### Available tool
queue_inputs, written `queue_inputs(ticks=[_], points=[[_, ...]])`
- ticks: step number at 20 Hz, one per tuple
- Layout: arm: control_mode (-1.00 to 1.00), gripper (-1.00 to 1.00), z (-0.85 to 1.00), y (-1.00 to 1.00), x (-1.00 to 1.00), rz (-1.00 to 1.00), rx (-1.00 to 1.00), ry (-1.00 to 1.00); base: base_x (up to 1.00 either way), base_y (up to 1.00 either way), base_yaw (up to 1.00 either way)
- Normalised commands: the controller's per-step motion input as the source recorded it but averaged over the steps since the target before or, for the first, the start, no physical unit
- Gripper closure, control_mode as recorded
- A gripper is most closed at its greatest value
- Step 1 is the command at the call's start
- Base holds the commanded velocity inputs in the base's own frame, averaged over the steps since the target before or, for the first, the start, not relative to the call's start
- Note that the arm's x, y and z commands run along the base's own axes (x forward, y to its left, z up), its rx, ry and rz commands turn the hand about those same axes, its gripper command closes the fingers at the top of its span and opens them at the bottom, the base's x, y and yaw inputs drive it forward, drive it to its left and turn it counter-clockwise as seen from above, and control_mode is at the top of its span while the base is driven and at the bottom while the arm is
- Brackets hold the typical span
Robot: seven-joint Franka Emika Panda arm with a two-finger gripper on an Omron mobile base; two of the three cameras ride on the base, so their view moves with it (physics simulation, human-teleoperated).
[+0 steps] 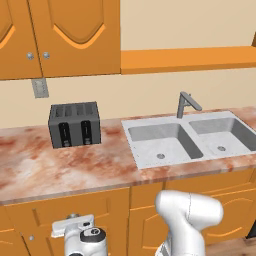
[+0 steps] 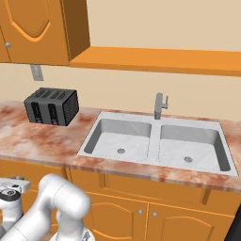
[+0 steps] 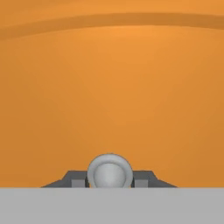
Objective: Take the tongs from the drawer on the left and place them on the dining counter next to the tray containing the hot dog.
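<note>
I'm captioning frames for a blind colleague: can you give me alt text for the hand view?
The gripper sits right at a small round silver knob, one dark fingertip on either side of it. Behind is the flat orange drawer front, with a darker groove arching across its top.

gripper (image 3: 109, 183) sits tight against the drawer (image 3: 109, 87) front, finger tips either side of the round silver knob (image 3: 109, 171); flat orange panel blocks any way forward. above, the marbled counter (image 1: 60, 167) edge overhangs. toaster (image 1: 74, 125) stands near the back wall, sink (image 1: 190, 137) to its right, open counter between.
</note>
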Motion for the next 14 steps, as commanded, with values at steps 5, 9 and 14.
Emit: queue_inputs(ticks=[5, 9, 14], points=[[-1.0, 1.0, -0.01, 0.03, -0.75, 0.0, 0.0, 0.05, 0.0, 0.0, 0.0], [-1.0, 1.0, 0.0, 0.02, -0.93, 0.0, 0.0, 0.03, 0.0, 0.0, 0.0], [-1.0, 1.0, 0.0, 0.04, -1.0, 0.0, 0.0, 0.02, 0.0, 0.0, 0.0]])
